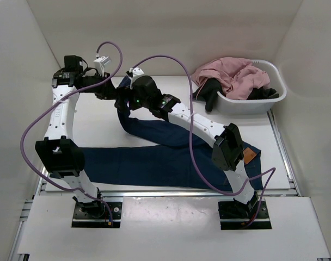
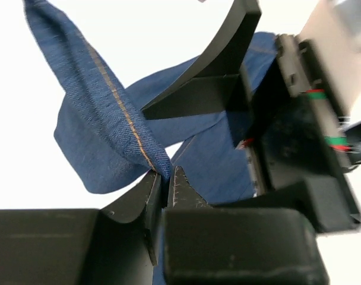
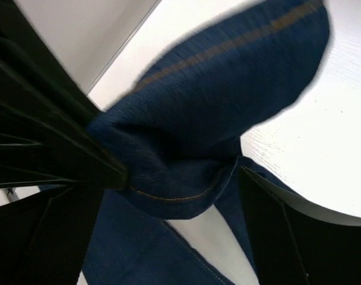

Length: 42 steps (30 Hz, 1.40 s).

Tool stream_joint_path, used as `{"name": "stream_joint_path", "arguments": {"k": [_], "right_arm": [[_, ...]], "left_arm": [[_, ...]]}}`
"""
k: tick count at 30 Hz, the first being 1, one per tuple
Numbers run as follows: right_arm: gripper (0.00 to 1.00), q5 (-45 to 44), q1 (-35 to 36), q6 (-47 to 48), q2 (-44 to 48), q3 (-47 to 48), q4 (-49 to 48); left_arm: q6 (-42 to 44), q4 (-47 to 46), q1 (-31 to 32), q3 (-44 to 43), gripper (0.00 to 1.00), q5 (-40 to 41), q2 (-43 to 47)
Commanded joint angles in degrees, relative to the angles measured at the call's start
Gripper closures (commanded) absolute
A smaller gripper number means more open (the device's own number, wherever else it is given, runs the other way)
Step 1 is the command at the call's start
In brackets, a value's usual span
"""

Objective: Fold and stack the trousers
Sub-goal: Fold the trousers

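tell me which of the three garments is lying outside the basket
The dark blue jeans, spread across the table under the arms. The pink garment lies in the white basket, and the black one hangs over its rim.

No text or labels can be read.

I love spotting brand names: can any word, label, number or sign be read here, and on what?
None can be read.
The small orange-brown patch on the waistband of the dark navy-blue denim trousers may carry print, but it is too small to tell.
The white plastic basket shows no lettering.
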State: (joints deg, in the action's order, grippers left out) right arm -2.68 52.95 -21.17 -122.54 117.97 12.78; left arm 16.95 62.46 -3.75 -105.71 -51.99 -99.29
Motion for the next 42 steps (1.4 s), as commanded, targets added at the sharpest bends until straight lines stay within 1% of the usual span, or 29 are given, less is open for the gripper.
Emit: {"name": "stream_joint_path", "arguments": {"k": [1,2,4,5,6,8,12,13,14,16,17,18,19,20,21,22,27,29,30,31,33,34,35,37,38,39,40,41,42], "right_arm": [[0.07,-6.8,0.7,-2.7,-0.1,-0.5,-2.9],[0.09,-8.7,0.7,-2.7,-0.1,-0.5,-2.9],[0.18,-8.7,0.7,-2.1,-0.1,-0.5,-4.2],[0.24,-8.7,0.7,-2.1,-0.1,-0.5,-4.9],[0.33,-8.7,0.7,-2.1,-0.1,-0.5,-5.6],[0.41,-8.1,0.7,-2.1,-0.1,-0.5,-6.8],[0.75,-6.3,0.7,0.7,-0.1,-1.5,-9.5],[0.9,-5.7,0.7,0.7,-0.1,-1.5,-10.1],[0.98,-5.7,0.7,0.7,-0.1,-1.5,-10.1],[1.0,-5.2,0.7,1.4,-0.1,-1.5,-10.1],[1.0,-4.5,0.7,1.4,0.5,-1.5,-10.1],[1.0,-3.5,0.7,2.0,0.5,-1.5,-10.1],[1.0,-1.7,0.7,3.0,0.5,-1.5,-9.6],[1.0,0.4,0.7,3.6,1.0,-1.5,-9.6],[1.0,3.1,0.7,4.9,1.8,-2.0,-9.6],[1.0,4.5,0.7,5.4,2.3,-2.0,-9.6],[1.0,13.0,0.7,8.2,5.3,-4.4,-9.6],[1.0,16.6,0.1,9.6,7.4,-6.0,-8.4],[1.0,21.0,0.1,9.6,8.2,-6.6,-7.8],[1.0,23.5,-0.4,10.3,9.8,-8.2,-7.1],[1.0,28.5,-1.0,10.4,11.8,-9.7,-5.5],[1.0,30.4,-2.5,10.4,13.8,-10.5,-5.5],[1.0,34.1,-3.2,10.4,14.8,-11.3,-5.0],[1.0,38.6,-5.9,9.8,16.3,-12.1,-3.2],[1.0,41.1,-7.0,8.2,17.1,-12.1,-2.5],[1.0,43.9,-8.9,7.1,17.1,-12.1,-2.0],[1.0,49.6,-9.8,6.1,17.1,-12.1,-2.0],[1.0,52.6,-10.5,5.4,17.1,-12.1,-1.4],[1.0,55.4,-11.6,4.8,17.1,-11.3,0.9]], "left_arm": [[-5.1,-3.3,-2.1,-2.5,0.86,-7.4,2.0],[-5.6,-3.8,-2.7,-2.5,0.86,-9.2,2.0],[-5.6,-3.8,-2.7,-2.5,0.86,-9.2,2.0],[-5.6,-3.8,-3.8,-2.5,0.86,-9.8,2.0],[-5.6,-3.8,-4.3,-2.5,0.86,-10.5,2.0],[-5.0,-3.8,-5.3,-3.0,0.86,-12.8,2.0],[-3.2,-2.3,-6.4,-3.0,0.86,-13.5,2.6],[-3.2,-2.3,-6.4,-3.0,0.86,-13.5,2.6],[-3.2,-2.3,-6.4,-2.4,0.86,-14.0,3.1],[-2.5,-2.3,-6.4,-1.9,0.84,-14.0,3.1],[-2.5,-2.3,-6.4,-1.9,0.79,-14.7,3.1],[-1.7,-2.3,-6.4,-1.9,0.5,-15.5,3.1],[-1.1,-1.7,-6.4,-1.9,0.46,-16.0,3.1],[-0.1,-0.8,-6.4,-2.7,0.5,-16.0,3.1],[2.3,-0.1,-6.4,-3.5,0.59,-16.0,3.1],[2.3,-0.1,-6.4,-4.8,0.62,-15.3,3.1],[6.4,1.0,-6.4,-7.4,0.44,-14.2,3.1],[9.1,1.0,-6.9,-10.5,0.35,-9.8,3.1],[10.5,1.0,-7.4,-11.6,0.3,-7.8,3.1],[15.0,0.4,-8.0,-12.2,0.25,-4.2,3.1],[20.5,-1.3,-8.0,-10.0,0.16,0.2,3.7],[24.7,-2.2,-8.0,-8.9,0.11,4.1,3.7],[26.5,-2.2,-8.6,-7.7,0.1,5.1,3.7],[28.9,-2.2,-9.1,-7.0,0.03,5.1,1.8],[32.2,-0.6,-9.1,-6.4,0.0,3.3,1.1],[33.1,1.8,-9.1,-5.7,0.0,1.8,-0.5],[33.1,3.1,-9.1,-5.2,0.0,0.0,-1.7],[35.0,5.3,-9.1,-5.2,0.0,-5.0,-3.3],[35.5,7.7,-9.1,-5.7,0.0,-8.1,-7.7]]}}
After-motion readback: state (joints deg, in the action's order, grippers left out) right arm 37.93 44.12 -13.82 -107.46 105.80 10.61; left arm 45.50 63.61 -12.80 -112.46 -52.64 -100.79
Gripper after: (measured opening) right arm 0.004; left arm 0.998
